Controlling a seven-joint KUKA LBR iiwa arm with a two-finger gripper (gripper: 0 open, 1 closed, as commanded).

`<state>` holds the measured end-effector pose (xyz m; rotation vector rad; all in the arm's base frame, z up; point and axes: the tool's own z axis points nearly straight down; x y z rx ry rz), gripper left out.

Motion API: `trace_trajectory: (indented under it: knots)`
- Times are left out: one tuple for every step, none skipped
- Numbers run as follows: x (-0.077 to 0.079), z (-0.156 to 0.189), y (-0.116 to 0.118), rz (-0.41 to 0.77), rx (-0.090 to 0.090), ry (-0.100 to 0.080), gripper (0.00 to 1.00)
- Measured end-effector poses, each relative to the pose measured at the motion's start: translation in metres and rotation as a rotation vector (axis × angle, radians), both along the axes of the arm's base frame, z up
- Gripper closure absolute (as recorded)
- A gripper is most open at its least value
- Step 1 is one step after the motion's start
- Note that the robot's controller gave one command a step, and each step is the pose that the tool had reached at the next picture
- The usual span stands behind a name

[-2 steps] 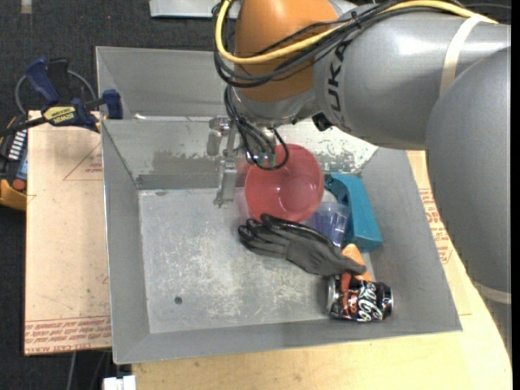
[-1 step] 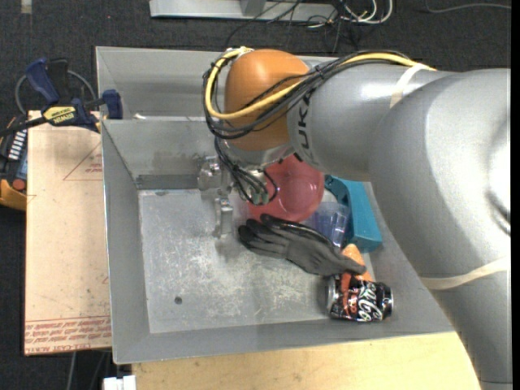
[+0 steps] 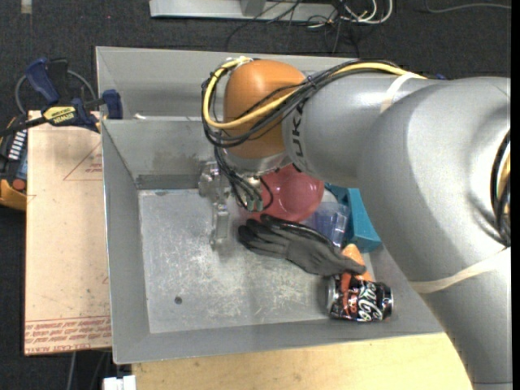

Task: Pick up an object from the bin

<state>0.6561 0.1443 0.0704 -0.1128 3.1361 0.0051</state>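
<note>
- Can (image 3: 360,299): crushed, printed black, red and white, on its side at the near right corner of the bin (image 3: 175,287).
- Orange bit (image 3: 353,255): small, just beyond the can and touching the glove's right end; what it is cannot be told.
- Glove (image 3: 294,246): black, lying flat mid-bin, stretched from left to right toward the can; the thing nearest the pincer.
- Pincer (image 3: 219,236): metal, pointing down, low over bare bin floor just left of the glove's left end; whether it is spread or pressed together cannot be told.
- Ball (image 3: 294,195): pink-red, round, just behind the glove, partly under the wrist.
- Plastic piece (image 3: 331,218): clear, bluish, between ball and box.
- Box (image 3: 361,222): blue, by the right wall.
- Cover (image 3: 256,108): orange, on the wrist, looped by yellow and black cables (image 3: 213,96); the grey arm (image 3: 390,145) enters from the right.
</note>
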Motion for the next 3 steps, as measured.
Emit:
trace_trajectory:
  knots:
    - [-0.012,0.000,-0.101,-0.034,0.000,-0.001,0.00]
    - [-0.011,0.031,-0.073,-0.028,0.003,-0.005,0.00]
    - [-0.011,0.000,-0.100,-0.036,0.003,-0.002,1.00]
